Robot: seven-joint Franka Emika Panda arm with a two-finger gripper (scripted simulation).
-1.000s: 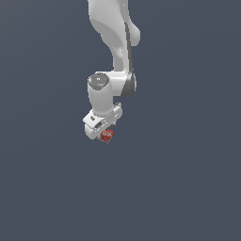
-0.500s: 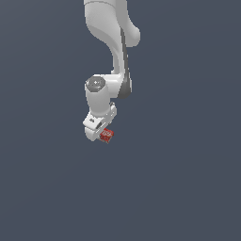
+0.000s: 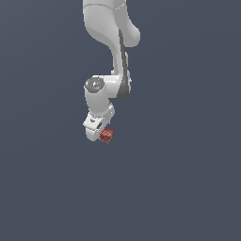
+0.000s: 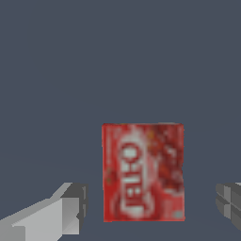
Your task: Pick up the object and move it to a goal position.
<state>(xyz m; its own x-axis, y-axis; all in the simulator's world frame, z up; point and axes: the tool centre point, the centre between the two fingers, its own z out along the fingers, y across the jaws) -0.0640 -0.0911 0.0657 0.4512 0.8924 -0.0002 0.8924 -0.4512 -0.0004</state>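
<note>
A: Why is the pincer (image 4: 148, 207) hanging spread, both fingers (image 4: 66, 212) clear of the red box (image 4: 143, 172)?

B: It is straddling the box, which is lying label-up on the grey surface (image 3: 188, 188), probably lining up a grasp; height is hard to judge.

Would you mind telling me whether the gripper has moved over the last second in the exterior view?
Yes. The gripper has shifted slightly toward the exterior view's left and lower, judged against the red box, which stayed put.
</note>
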